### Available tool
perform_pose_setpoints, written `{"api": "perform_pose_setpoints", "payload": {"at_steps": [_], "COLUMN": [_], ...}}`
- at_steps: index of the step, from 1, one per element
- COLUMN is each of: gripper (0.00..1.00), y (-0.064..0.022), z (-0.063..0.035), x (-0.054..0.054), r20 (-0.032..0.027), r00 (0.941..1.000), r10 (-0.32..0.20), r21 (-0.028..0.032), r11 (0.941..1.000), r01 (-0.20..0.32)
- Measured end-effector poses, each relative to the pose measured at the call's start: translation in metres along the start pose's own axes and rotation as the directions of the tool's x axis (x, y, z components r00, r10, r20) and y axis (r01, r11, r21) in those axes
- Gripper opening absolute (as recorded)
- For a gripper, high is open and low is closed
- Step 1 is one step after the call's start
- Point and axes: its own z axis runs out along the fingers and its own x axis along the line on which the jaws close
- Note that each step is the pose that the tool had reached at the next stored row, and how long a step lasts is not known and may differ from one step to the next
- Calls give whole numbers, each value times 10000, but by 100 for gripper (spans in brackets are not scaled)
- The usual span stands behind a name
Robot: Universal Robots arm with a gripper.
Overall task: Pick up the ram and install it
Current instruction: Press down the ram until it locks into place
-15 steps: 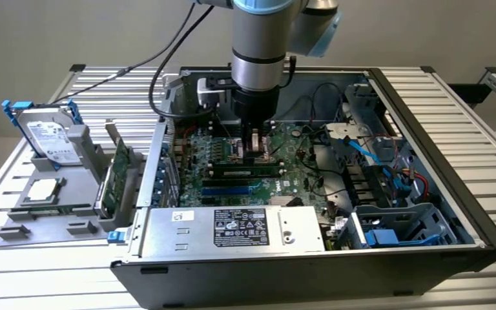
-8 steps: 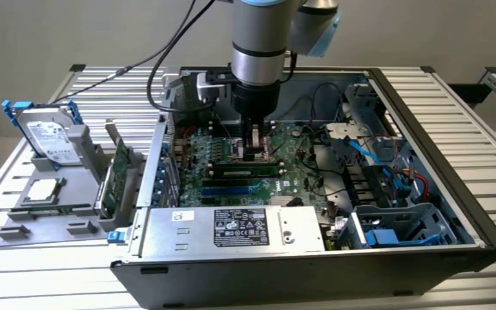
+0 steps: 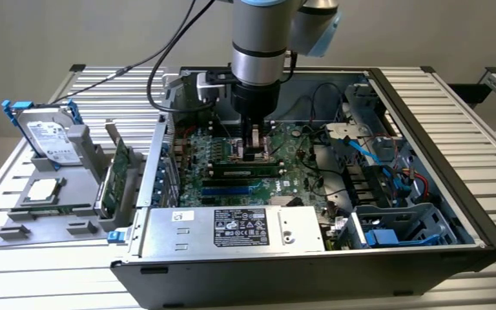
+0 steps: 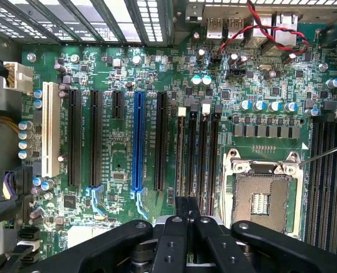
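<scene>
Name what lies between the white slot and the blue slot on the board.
Two long black slots and a short black slot, seen in the wrist view.

arm (image 3: 261, 39) cut off above, gripper (image 4: 187, 207) base cropped, label (image 3: 243, 227) print unreadable

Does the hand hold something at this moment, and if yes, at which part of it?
No. The hand is shut low over the motherboard, and nothing sits between its fingers.

An open computer case (image 3: 454, 213) sits on the slatted desk (image 3: 24, 284), motherboard (image 4: 123, 74) exposed, with a hard drive (image 3: 48, 137) propped on the grey holder (image 3: 50, 219) beside it.
</scene>
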Motion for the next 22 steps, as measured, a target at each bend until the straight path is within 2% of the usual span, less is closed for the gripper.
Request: {"api": "perform_pose_setpoints", "payload": {"at_steps": [6, 11, 17, 22], "gripper": [11, 11, 11, 11], "y": [0, 2, 2, 3], "z": [0, 2, 3, 3], "x": [8, 71, 73, 73], "r20": [6, 25, 62, 87], "r00": [10000, 10000, 9973, 9900], "r10": [-2, 43, 727, 1405], "r21": [-1, -1, -23, -48], "r11": [10000, 10000, 9974, 9901], "r01": [2, -43, -726, -1405]}}
